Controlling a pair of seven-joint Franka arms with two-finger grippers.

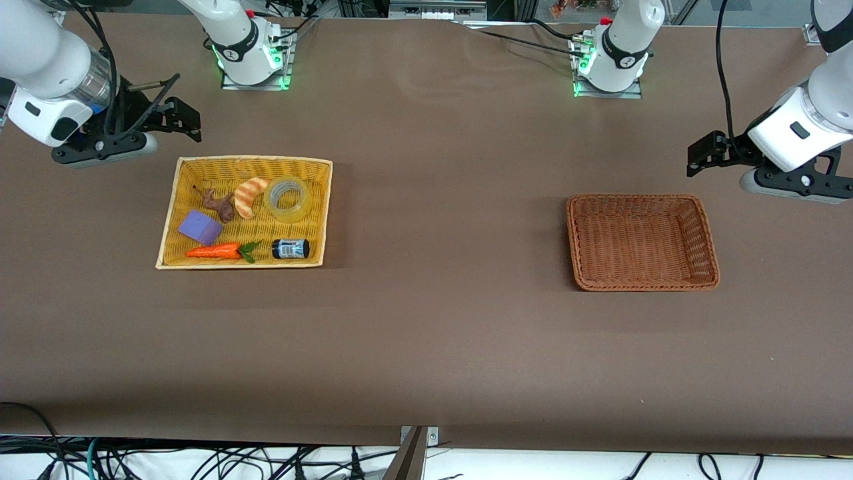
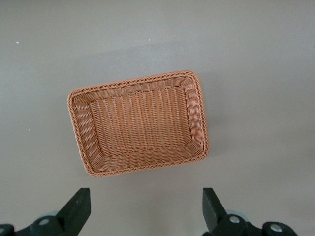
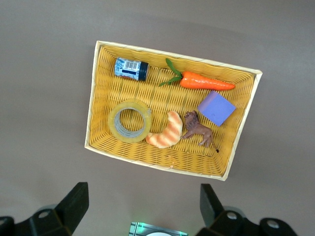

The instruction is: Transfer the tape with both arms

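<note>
Front view takes in the whole brown worktop (image 1: 426, 333), both arm bases and both baskets at once; each wrist view shows only one basket from above.

Right wrist view: yellow basket (image 3: 98, 98) with its contents plain. The tape (image 3: 130, 121) lies flat in it, hole up, just beside the croissant toy (image 3: 167, 131). A brown lion figure (image 3: 198, 130) is next to the croissant, then a purple block (image 3: 216, 108). A toy carrot (image 3: 204, 80) and a small dark jar (image 3: 130, 69) lie along the basket's side nearer the front camera. The jar carries a white label with a barcode; its print cannot be read.

Left wrist view: brown wicker basket (image 2: 78, 128), nothing in it.

In the front view the tape (image 1: 286, 199) sits in the part of the yellow basket (image 1: 320, 213) farther from the camera, toward the right arm's end of the worktop. The brown basket (image 1: 706, 247) is well apart, toward the left arm's end.

Right gripper (image 1: 170, 113) hangs over bare worktop beside the yellow basket, fingers (image 3: 74, 204) spread wide, holding nothing. Left gripper (image 1: 706, 152) hangs over worktop beside the brown basket, fingers (image 2: 76, 209) likewise wide apart and empty.

Nothing lies over the tape.
</note>
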